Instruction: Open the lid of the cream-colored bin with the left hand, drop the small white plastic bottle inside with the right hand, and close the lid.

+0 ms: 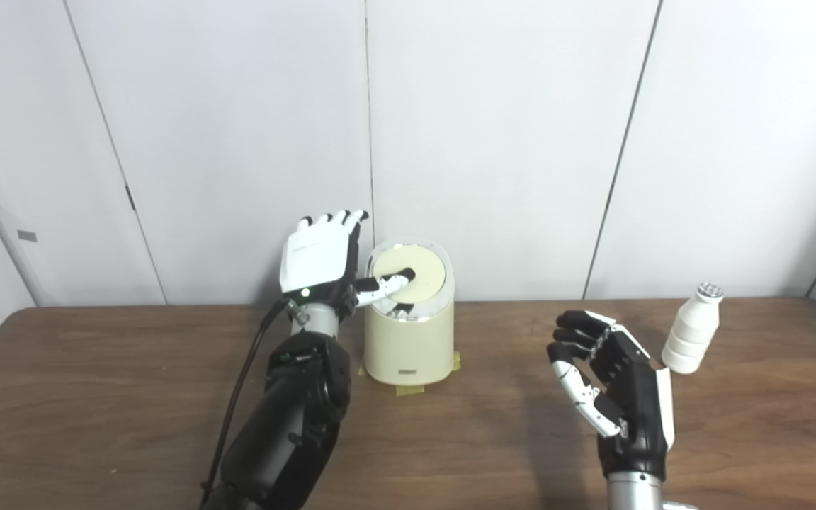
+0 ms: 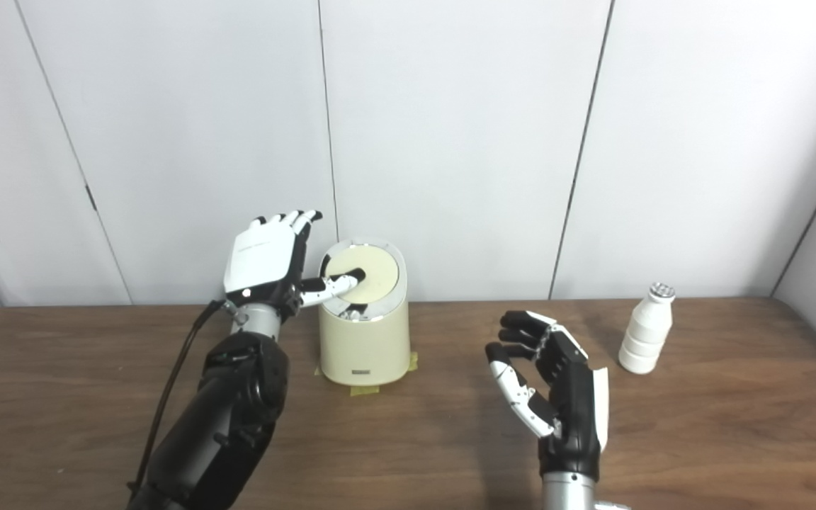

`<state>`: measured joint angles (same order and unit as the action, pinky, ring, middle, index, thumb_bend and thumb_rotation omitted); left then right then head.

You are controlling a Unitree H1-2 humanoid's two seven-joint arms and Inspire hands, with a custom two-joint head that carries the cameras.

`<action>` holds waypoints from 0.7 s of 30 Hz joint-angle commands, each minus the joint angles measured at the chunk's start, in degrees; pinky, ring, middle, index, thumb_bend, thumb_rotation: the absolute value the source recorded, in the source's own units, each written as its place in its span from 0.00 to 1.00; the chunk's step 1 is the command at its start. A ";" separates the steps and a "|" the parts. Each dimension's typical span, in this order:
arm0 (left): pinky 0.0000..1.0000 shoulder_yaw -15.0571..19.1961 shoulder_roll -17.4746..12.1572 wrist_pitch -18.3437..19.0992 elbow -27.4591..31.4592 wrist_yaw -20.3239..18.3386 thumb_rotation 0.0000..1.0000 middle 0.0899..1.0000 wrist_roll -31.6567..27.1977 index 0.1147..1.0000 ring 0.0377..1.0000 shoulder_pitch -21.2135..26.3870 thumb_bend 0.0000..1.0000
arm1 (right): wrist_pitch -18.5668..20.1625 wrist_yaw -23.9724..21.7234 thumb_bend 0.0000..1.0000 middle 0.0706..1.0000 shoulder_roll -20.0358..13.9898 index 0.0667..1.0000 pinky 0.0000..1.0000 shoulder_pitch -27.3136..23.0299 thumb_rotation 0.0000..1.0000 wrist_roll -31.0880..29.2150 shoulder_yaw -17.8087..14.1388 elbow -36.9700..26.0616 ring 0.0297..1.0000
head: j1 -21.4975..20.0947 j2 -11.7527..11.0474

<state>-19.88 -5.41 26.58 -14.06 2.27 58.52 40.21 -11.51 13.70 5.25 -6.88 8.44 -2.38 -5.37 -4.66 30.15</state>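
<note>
Table (image 1: 96, 397): brown wood grain, near edge cut off.
Bin (image 1: 408, 347): cream, taped down; front badge too small to read.
Left hand (image 1: 319, 258): fingers spread, thumb just above tilted lid (image 1: 423, 273).
Right hand (image 1: 610, 382): empty, fingers loosely curled.
Bottle (image 1: 693, 329): white, upright, unlabelled, just beyond right hand.

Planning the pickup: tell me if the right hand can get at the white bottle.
Probably yes. The right hand is empty, the white bottle stands upright just beyond it, and only bare table lies between them.
</note>
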 commanded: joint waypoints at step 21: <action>1.00 0.11 0.52 0.29 -3.87 1.96 0.31 0.91 4.05 0.90 0.93 3.22 0.78 | -0.90 0.42 0.24 0.62 0.71 0.57 0.55 -1.74 0.23 1.25 0.23 -1.80 0.61 | -0.49 0.45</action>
<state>-19.98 -4.88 26.64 -17.66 3.62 61.09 40.45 -11.12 14.10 5.44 -6.88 9.44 -2.40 -5.38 -5.10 30.59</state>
